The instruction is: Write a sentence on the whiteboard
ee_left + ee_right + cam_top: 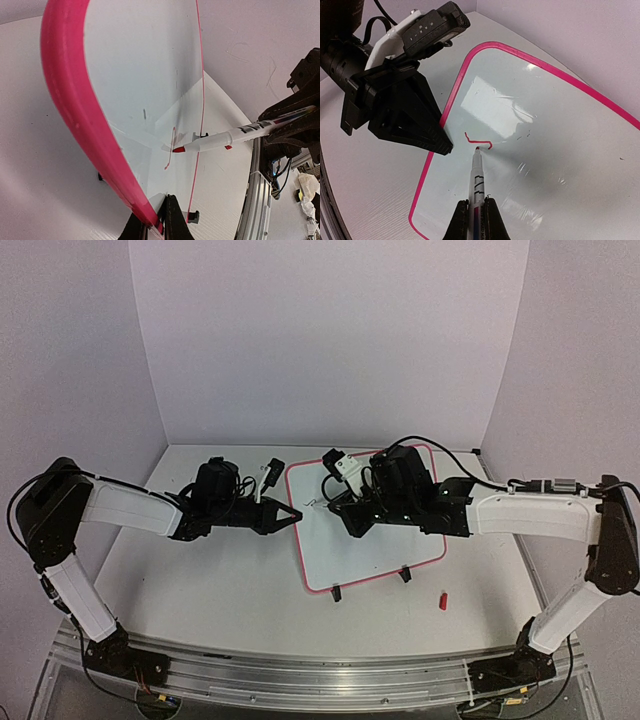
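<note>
Pink-red framing sits pinched in the left gripper (154, 224), whose two dark fingers (173, 220) are closed tight on the left edge of the whiteboard (385, 545), one finger on each face of the rim. The board lies near the middle of the white table (200, 580), between the two arms and turned a little askew, with two black feet (336, 592) showing along its near edge. Its glossy face is almost bare. Of the sentence, only a short red stroke (477, 141) shows, a small hooked line close to the left frame and just beside the left claw's tip. Glare streaks cross the surface to the right of it. The red tip of a white marker (478, 175) touches the board just by the middle of that stroke, and the pen's barrel runs back into the right gripper (476, 216). That claw is closed firmly around the barrel, its fingers (492, 220) pressing it from both sides. In the overhead view the right arm reaches over the board's upper half from the right. Farther right, a small red cap (441, 599) lies alone on the table, just off the board's near right corner.
</note>
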{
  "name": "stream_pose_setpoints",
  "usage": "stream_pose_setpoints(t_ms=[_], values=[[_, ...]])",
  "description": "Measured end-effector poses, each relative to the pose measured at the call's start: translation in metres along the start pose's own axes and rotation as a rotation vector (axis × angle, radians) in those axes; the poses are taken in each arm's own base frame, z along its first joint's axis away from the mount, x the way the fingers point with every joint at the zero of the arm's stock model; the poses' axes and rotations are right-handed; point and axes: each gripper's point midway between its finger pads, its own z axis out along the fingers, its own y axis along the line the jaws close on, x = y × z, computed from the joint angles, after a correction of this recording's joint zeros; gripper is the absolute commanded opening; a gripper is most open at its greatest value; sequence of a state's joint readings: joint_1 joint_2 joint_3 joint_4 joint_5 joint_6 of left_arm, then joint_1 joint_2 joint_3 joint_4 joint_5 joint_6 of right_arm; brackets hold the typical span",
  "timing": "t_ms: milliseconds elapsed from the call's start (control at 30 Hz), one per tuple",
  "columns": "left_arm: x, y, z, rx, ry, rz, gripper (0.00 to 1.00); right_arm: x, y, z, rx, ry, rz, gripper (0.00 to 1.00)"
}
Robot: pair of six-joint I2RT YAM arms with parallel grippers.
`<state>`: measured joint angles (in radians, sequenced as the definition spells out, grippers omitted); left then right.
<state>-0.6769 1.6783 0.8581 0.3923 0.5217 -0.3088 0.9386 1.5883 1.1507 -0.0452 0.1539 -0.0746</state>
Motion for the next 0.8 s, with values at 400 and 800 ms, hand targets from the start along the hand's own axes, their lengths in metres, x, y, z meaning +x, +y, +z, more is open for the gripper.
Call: stream_pose_setpoints(t_ms=[400, 800], values=[[0.0, 0.001, 0.0004, -0.001, 0.001, -0.001, 0.0, 0.0004, -0.0008, 0.0028, 0.006, -0.001, 0.0, 0.0], [-0.0001, 0.0015, 0.001, -0.001, 0.003, -0.003, 0.0, -0.005, -0.0041, 0.0036, 0.026, -0.024, 0.0, 0.0]])
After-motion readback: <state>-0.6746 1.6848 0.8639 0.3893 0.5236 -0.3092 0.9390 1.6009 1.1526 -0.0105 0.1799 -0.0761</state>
